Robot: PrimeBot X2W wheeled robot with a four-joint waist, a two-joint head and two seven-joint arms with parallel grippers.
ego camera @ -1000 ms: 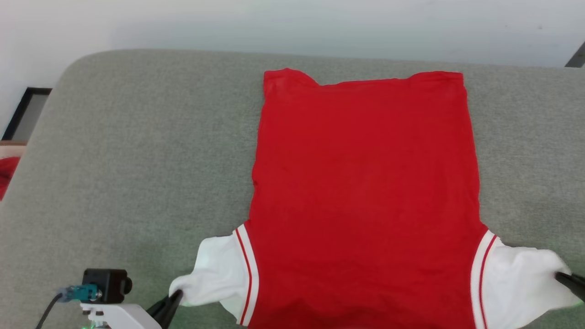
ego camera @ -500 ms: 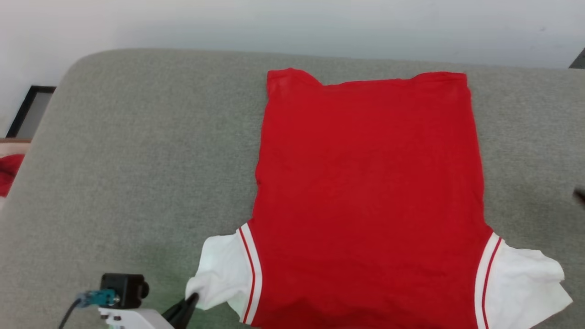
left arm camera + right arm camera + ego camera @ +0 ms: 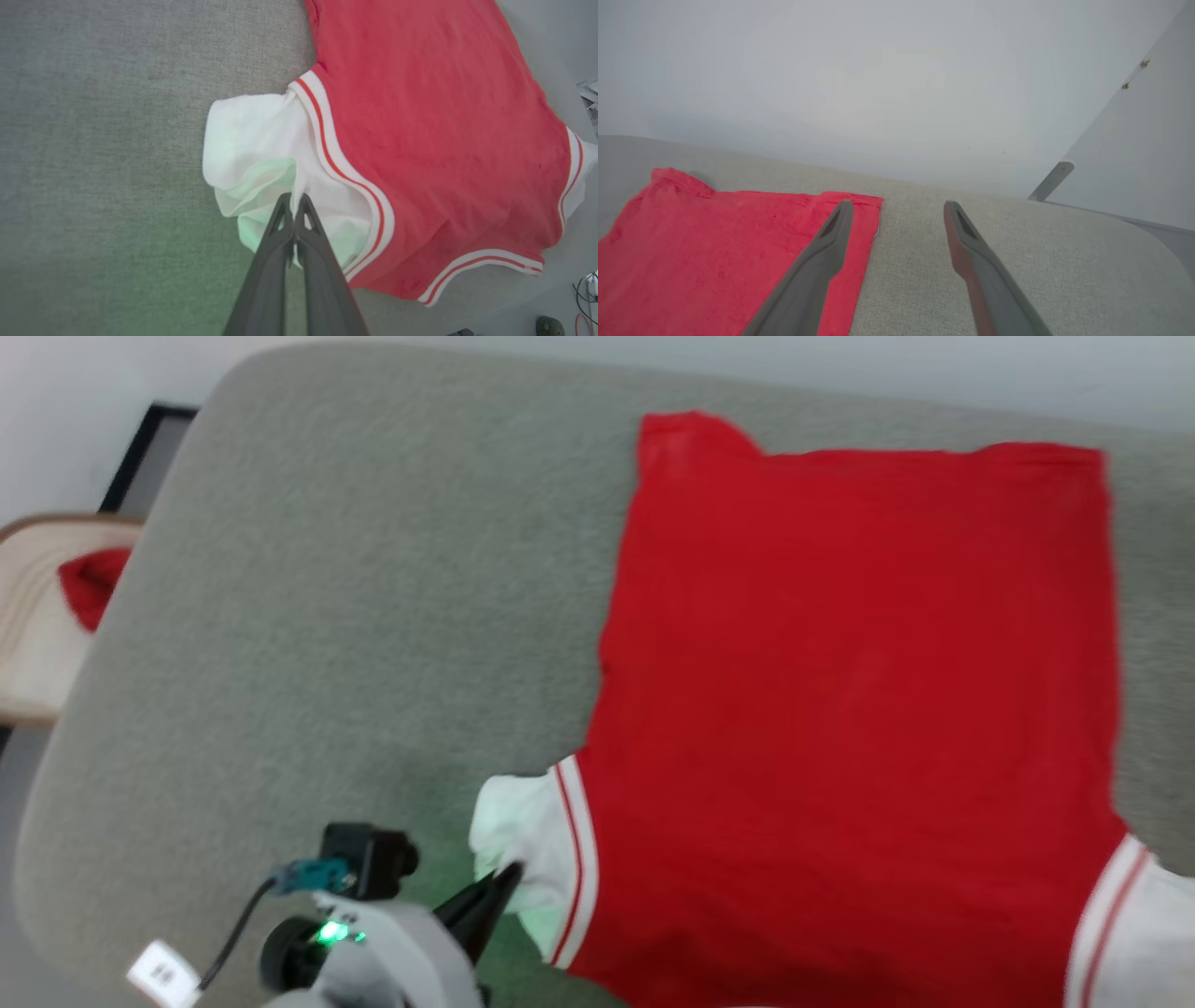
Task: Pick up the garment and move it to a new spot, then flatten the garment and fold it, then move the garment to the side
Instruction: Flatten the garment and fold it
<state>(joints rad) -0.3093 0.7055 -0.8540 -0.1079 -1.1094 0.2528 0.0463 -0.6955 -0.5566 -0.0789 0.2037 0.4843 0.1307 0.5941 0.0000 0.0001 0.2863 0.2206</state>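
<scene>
We find the garment (image 3: 840, 709) spread flat on the grey padded table (image 3: 355, 597). The left pincer (image 3: 294, 201) is clamped on the garment's white sleeve (image 3: 261, 140). By the garment's far corner, the right pincer (image 3: 899, 205) stands apart, empty.

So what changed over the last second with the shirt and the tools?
The right tool let go of the right sleeve and lifted away, now open near the far corner of the garment. The left tool, still shut on the left sleeve, drew it inward. The red body stays flat; the head camera turned.
</scene>
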